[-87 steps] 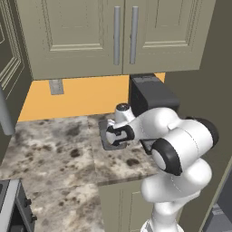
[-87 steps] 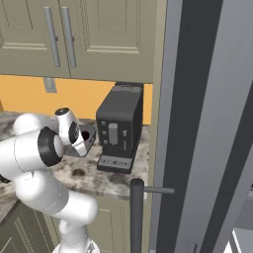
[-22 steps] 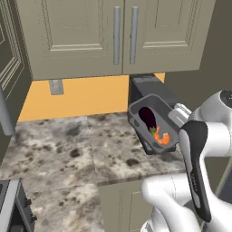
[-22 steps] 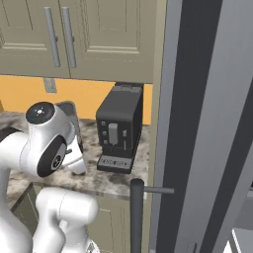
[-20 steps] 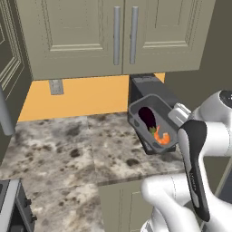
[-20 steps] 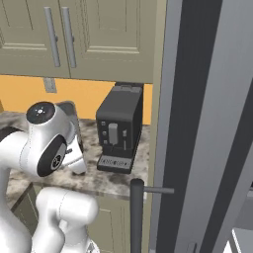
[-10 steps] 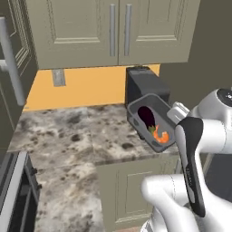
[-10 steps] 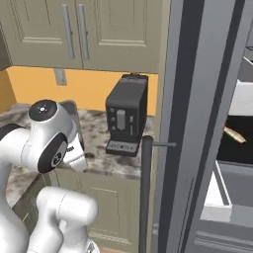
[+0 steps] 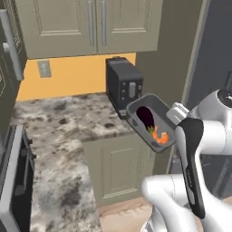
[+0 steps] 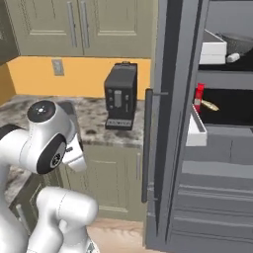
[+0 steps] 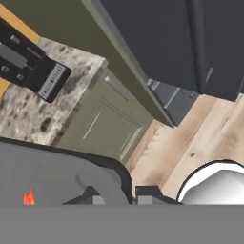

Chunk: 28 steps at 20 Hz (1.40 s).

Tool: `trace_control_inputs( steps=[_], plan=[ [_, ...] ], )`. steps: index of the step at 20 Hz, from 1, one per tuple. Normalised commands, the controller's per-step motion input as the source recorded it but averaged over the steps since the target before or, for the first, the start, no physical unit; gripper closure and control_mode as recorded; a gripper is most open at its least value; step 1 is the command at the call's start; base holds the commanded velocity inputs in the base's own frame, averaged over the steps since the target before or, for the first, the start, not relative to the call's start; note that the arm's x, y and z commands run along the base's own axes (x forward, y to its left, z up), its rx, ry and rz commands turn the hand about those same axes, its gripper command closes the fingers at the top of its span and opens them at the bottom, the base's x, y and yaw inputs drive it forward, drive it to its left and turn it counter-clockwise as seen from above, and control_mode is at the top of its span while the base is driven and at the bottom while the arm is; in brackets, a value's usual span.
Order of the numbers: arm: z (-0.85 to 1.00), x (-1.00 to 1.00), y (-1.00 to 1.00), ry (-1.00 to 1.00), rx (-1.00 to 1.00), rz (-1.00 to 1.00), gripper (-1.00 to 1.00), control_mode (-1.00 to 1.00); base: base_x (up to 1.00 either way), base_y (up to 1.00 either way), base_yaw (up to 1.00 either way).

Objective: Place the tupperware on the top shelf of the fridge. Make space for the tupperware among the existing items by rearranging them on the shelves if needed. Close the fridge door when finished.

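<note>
So the tupperware [image 9: 151, 125] is up in the air, held by the gripper [image 11: 126, 194] off the front edge of the stone counter [image 9: 68, 122], right in front of the black coffee machine [image 9: 123, 84]. It's tipped so the open face looks toward the left base camera, and you can see a dark purple piece and some orange bits inside. In the hand view the two fingertips sit close together at the bottom with the tub's grey rim [image 11: 71, 164] running between them, so it looks like they're pinching that edge, and a bit of orange food shows through the wall on the left.

From the right base camera the fridge [image 10: 168, 123] stands open, with the door edge and its long bar handle [image 10: 147, 146] facing us. The top shelf [image 10: 225, 72] has a white block [image 10: 213, 49] at its left end, a mesh colander [image 10: 239, 42] behind it and something small and pale lying in front of the colander, can't make out what. On the lower shelf [image 10: 227, 127] there's a red bottle [image 10: 199, 98] at the left and a tan stick-like thing [image 10: 209, 105] lying just beside it.

The tub is well apart from the fridge, over on the counter side, with the beige cabinets [image 9: 90, 27] above
</note>
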Motion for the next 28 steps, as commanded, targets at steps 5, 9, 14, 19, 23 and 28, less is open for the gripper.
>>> trace_control_inputs(
  steps=[5,9,14,19,23,28],
  plan=[
    [0.00,0.00,0.00,0.00,0.00,0.00,1.00,1.00,-0.21,-0.11,-0.60],
    [0.00,0.00,0.00,0.00,0.00,0.00,1.00,1.00,-0.07,-0.34,-0.62],
    [0.00,0.00,0.00,0.00,0.00,0.00,1.00,1.00,-0.11,-0.75,-0.48],
    [0.00,0.00,0.00,0.00,0.00,0.00,1.00,1.00,-0.01,-0.94,-0.41],
    [0.00,0.00,0.00,0.00,0.00,0.00,1.00,1.00,0.01,-0.85,-0.38],
    [0.00,0.00,0.00,0.00,0.00,0.00,1.00,1.00,0.10,-0.63,-0.32]
  ],
)
